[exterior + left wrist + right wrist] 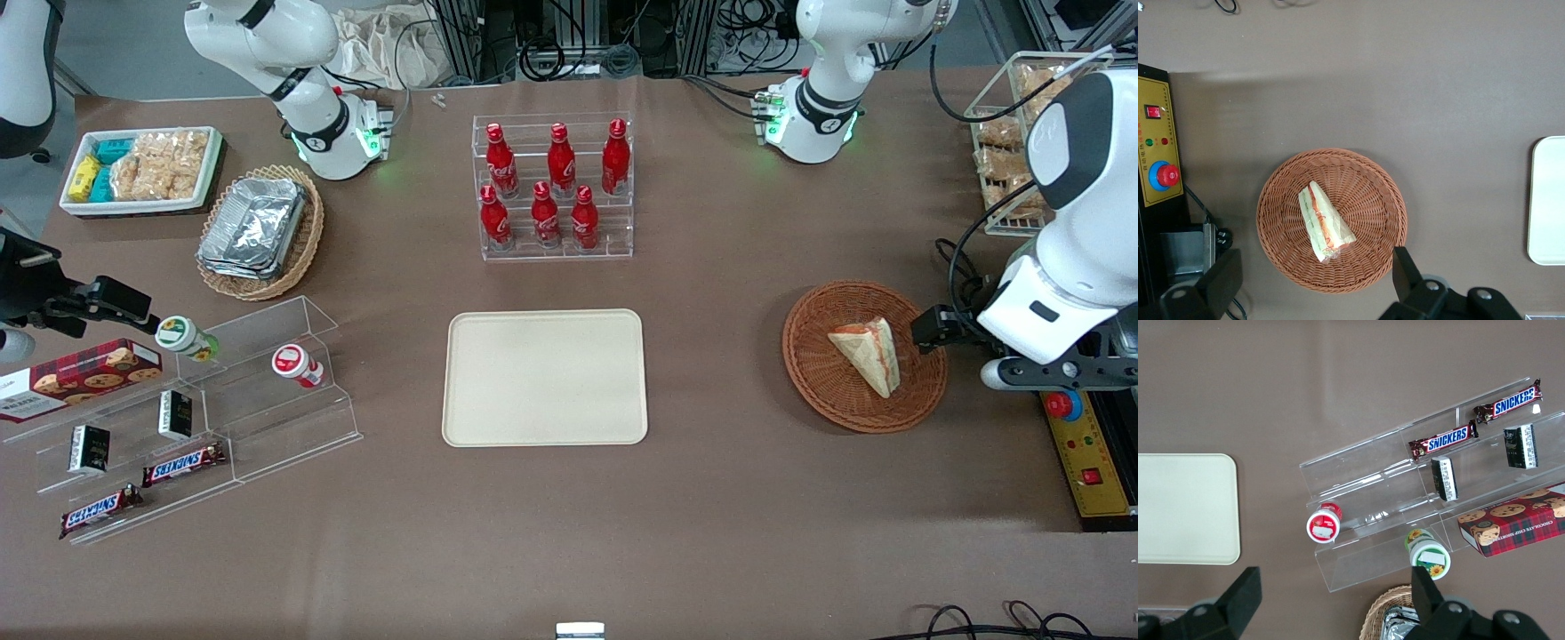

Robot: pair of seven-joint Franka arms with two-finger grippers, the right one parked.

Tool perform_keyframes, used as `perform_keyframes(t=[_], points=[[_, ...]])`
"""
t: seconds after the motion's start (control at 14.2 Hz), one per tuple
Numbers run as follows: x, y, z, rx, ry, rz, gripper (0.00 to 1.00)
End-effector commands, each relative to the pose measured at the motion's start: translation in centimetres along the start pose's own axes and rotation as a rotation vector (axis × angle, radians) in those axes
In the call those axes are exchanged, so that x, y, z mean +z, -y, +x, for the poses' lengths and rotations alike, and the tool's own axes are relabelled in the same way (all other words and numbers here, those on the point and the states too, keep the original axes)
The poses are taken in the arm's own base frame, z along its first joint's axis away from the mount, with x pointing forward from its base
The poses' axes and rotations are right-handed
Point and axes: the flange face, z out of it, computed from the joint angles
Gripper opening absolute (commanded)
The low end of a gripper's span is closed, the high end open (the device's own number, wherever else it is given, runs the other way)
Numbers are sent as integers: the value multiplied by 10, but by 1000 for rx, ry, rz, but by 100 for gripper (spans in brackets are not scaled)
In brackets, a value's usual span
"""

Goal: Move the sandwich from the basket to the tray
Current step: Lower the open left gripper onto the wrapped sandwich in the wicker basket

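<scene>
Snack bin [142,169]: white, holding packets, at the parked arm's end of the table, well apart from the gripper.
Foil-tray basket [260,233]: tan oval wicker with stacked foil trays, nearer the front camera than the bin, well apart from the gripper.
Clear stepped rack [204,409]: holds a cookie box [80,378], two small cups [298,365], two dark packets and two Snickers bars [184,463]; also at the parked arm's end.
Bottle stand [556,187]: clear tiers with six red bottles, mid-table, farther from the front camera than the tray.
Tray [545,377]: cream rectangle with rounded corners, nothing on it, lying mid-table between the rack and the basket, well apart from the gripper; one rounded edge of it shows in the left wrist view [1546,200].
Basket [805,351]: round reddish-brown wicker, flat on the brown table cover, directly below the gripper in the left wrist view [1281,200].
Sandwich [867,356]: wrapped wedge lying in the basket, near its middle, red-orange and green filling along one edge [1325,223]; nothing touches it.
Gripper [1313,283]: raised above the basket's edge, released, its two dark fingers [1405,270] spread wide and grasping nothing, the sandwich seen in the gap between them but lower down.
Control box [1089,462]: yellow panel with red button, at the table edge just beside the gripper.
</scene>
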Motion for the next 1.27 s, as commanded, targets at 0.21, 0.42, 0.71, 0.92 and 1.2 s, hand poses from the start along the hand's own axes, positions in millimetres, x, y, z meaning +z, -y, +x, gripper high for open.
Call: perform_keyframes(t=[0.21, 0.42, 0.71, 0.92, 1.2], points=[[11, 16, -1, -45, 51, -58, 100], [59, 19, -20, -241, 143, -43, 100], [114, 30, -59, -373, 90, -71, 100], [161, 30, -75, -475, 105, -60, 100], [213, 30, -83, -558, 95, -64, 100]])
